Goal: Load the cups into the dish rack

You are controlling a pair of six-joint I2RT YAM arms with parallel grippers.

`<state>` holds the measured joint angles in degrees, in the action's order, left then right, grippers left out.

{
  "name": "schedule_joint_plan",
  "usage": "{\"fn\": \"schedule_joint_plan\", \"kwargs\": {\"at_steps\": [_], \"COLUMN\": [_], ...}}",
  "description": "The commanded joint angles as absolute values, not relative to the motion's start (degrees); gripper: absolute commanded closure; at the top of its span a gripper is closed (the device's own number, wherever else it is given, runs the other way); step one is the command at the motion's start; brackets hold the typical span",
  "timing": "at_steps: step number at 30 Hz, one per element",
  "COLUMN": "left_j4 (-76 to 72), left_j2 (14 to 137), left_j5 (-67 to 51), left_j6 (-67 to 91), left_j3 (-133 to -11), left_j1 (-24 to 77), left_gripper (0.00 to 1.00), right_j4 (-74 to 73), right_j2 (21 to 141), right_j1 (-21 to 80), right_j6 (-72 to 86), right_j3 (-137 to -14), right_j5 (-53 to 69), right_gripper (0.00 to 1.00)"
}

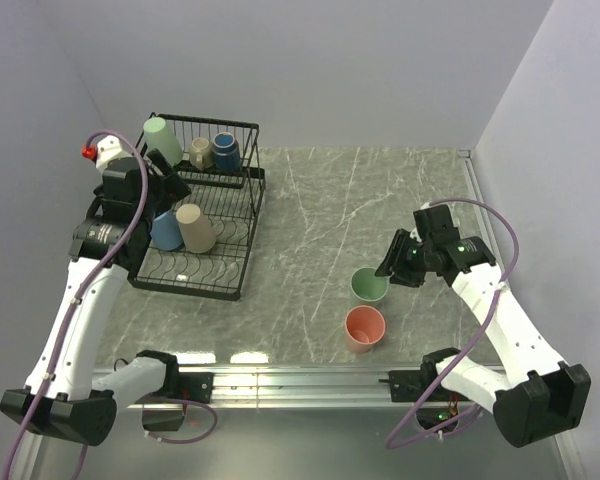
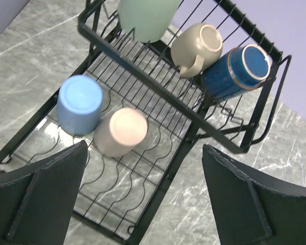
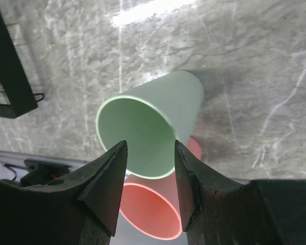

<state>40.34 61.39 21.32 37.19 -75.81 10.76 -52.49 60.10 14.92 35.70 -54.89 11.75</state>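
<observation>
Left claw (image 2: 145, 147) spread wide and empty above the rack (image 2: 143, 69), blue cup (image 2: 80, 103) and beige cup (image 2: 122, 131) upturned just beyond its fingertips, racked green cup (image 2: 145, 18), mug (image 2: 196, 48) and dark-blue cup (image 2: 237, 71) farther ahead, right claw (image 3: 149, 145) half-open, gripping nothing, loose green cup (image 3: 158, 102) just ahead, salmon cup (image 3: 148, 209) beside it.

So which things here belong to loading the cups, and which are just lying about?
Job: dish rack, loose green cup, salmon cup, racked green cup, beige mug, dark-blue cup, light-blue cup, beige cup.
Just there: grey table, purple cables.
</observation>
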Motion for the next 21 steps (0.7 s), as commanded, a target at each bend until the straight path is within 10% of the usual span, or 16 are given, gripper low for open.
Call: {"fn": "schedule_joint_plan", "kwargs": {"at_steps": [1, 21], "left_j4": [43.15, 44.38], "left_j2": [59.50, 59.94], "left_j5": [22.14, 20.39], "left_j6": [37.97, 39.02], "left_j3": [-77.78, -80.68], "left_j1": [10.99, 10.99], "left_gripper": [0.01, 0.01], "right_j4": [-53.08, -50.71], "right_j2": [58.71, 66.00], "right_j1": [15.29, 21.09], "right_j6": [34.54, 33.66], "right_j3": [-55.19, -53.35], "right_j5": [8.27, 2.64], "right_gripper": [0.51, 0.64]}}
